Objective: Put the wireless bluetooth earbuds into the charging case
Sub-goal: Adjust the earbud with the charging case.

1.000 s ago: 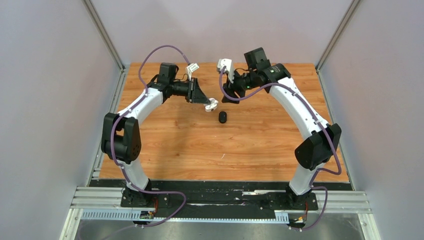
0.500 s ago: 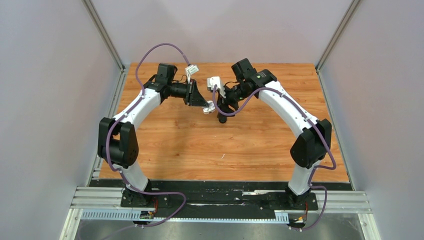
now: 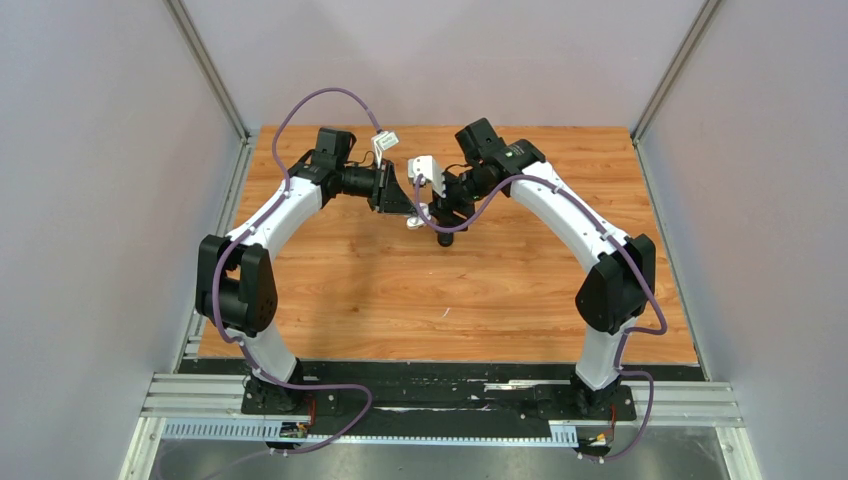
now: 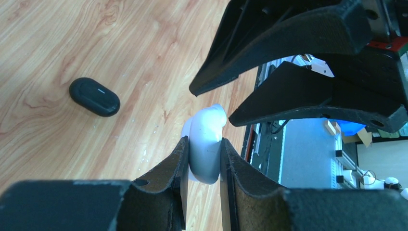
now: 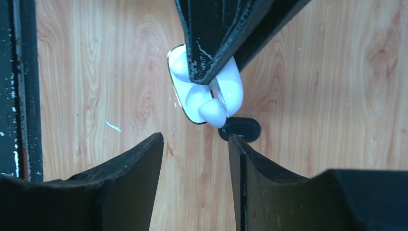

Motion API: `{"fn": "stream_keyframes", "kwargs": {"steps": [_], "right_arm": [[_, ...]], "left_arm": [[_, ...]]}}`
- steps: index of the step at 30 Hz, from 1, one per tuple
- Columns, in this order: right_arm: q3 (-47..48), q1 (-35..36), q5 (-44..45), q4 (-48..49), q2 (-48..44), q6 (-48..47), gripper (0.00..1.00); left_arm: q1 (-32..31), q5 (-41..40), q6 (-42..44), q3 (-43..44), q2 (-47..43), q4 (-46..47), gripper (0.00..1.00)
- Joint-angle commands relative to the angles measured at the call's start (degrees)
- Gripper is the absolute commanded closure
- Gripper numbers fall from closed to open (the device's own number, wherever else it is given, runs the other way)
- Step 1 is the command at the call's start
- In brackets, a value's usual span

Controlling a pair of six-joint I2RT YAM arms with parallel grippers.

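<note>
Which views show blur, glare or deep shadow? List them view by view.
Top external: even, soft light, sharp, but the white rounded plastic case is tiny. Left wrist: the left gripper looks soft and dark up close; blown-out blue-white glare at right. Right wrist: the right gripper is dark and blurred; the wooden table grain is crisp; highlights gloss the case.

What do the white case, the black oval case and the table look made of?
White case: likely smooth plastic, soft sheen, rounded moulded edges.
Black case: probably satin plastic, dull highlight only.
Table: wood-grain surface, possibly laminate.
</note>
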Motion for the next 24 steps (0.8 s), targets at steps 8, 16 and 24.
{"fn": "stream_keyframes", "kwargs": {"steps": [8,16,24], "right_arm": [[3.6,3.4,3.7,5.0,0.1,1.4,0.47],[0.9,6.1,6.2,5.7,-1.8,1.2,0.50],[0.8,6.7,12.1,6.2,-1.4,4.0,0.51]], "left_arm": [[-0.4,-3.2,-3.8,0.4,-1.6,1.6,1.00],[-0.4,-9.8,-8.9,-0.6,-1.3,2.9,1.00],[-0.3,-13.8,-10.6,0.3,-0.9,2.8,1.00]]}}
